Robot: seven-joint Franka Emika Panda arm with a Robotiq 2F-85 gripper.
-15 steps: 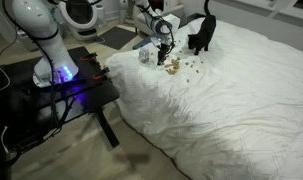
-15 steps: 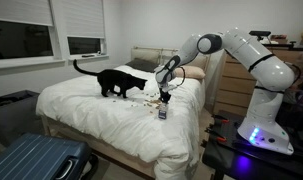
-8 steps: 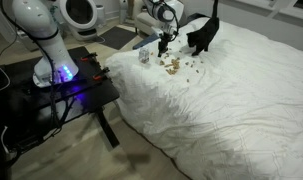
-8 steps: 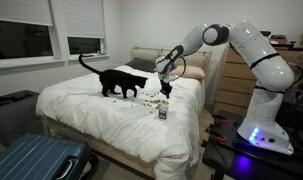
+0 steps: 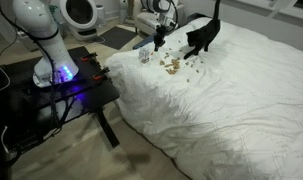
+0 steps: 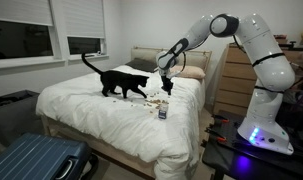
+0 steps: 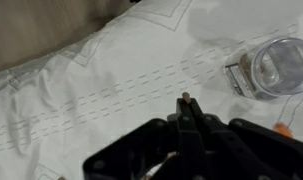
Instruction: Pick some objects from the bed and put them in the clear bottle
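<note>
Seeing black metal gripper hanging in the air above large bed under rumpled white duvet, clear of the fabric. Reading jaws as pinched together: in wrist view, fingertips meeting in one narrow point. A tiny tan-brown pellet sits between them.

Placing small clear round bottle upright on the duvet near the bed's edge, below and beside the gripper, not touching it. From the wrist view, looking down into bottle: open circular mouth, glassy greyish wall, contents unclear.

Finding tiny tan-brown pellets in a loose scatter on the duvet, between the bottle and sleek black cat. Showing cat on all fours on the bed in both exterior views, tail up, head just beside the pellets.

Noting duvet texture in wrist view: soft cloth, shallow folds, dashed stitch lines in parallel rows.

Tracing smooth white rounded robot arm back to a blue-lit base on black bench beside the bed. Also spotting blue ribbed hard-shell suitcase on the floor.
</note>
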